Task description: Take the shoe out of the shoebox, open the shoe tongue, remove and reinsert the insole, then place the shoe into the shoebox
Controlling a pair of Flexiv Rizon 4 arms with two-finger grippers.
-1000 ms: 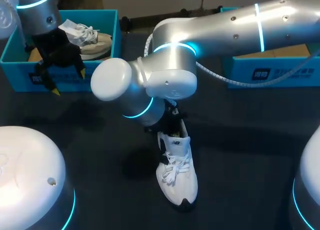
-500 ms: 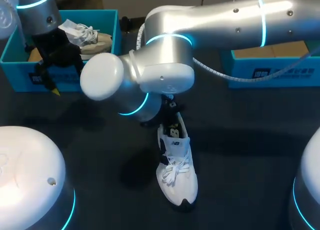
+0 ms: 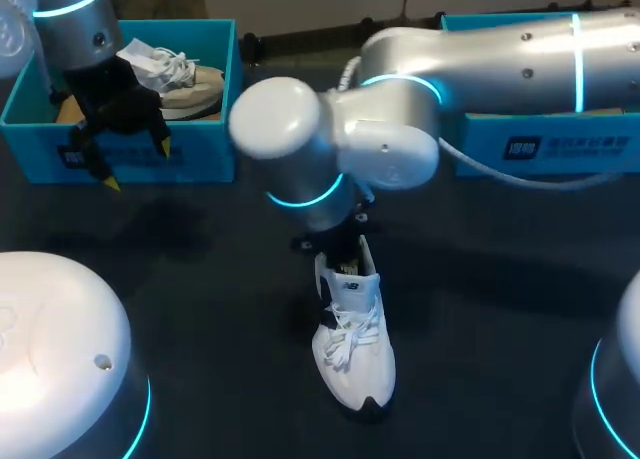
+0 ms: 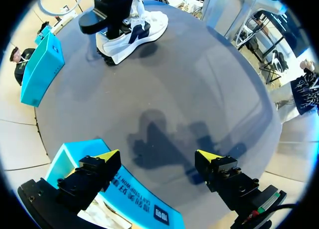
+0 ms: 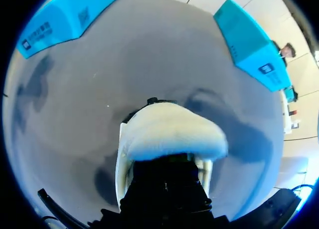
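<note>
White shoe [image 3: 353, 339] stands upright on the dark table [image 3: 500, 329], about mid-table, toe toward the robot's side and heel toward the boxes, out of any box. Right arm comes in from the right and bends down over the heel end; right gripper [image 3: 338, 247] sits at the shoe's collar and in the right wrist view looks pushed down into the opening, the white tongue or collar arching just ahead of it. It is shut; whether it pinches a thin part of the shoe cannot be told, since it is hidden by the shoe and the wrist. Left shoebox [image 3: 215, 99], blue, at the far left: holds a second shoe [image 3: 185, 79], pale with a tan sole, plus white laces or paper. Right shoebox [image 3: 540, 144], blue, far right: mostly hidden by the right arm, a strip of tan floor shows inside. Left gripper [image 3: 138, 167] hangs over the front wall of the left shoebox, spread wide, holding nothing; in the left wrist view one yellow tip is over the box rim, the other over bare table, shoe well ahead. Shoe is well apart from both boxes. Open table lies on both sides of it and toward the near edge; the white arm bases [image 3: 50, 349] fill the near corners.
</note>
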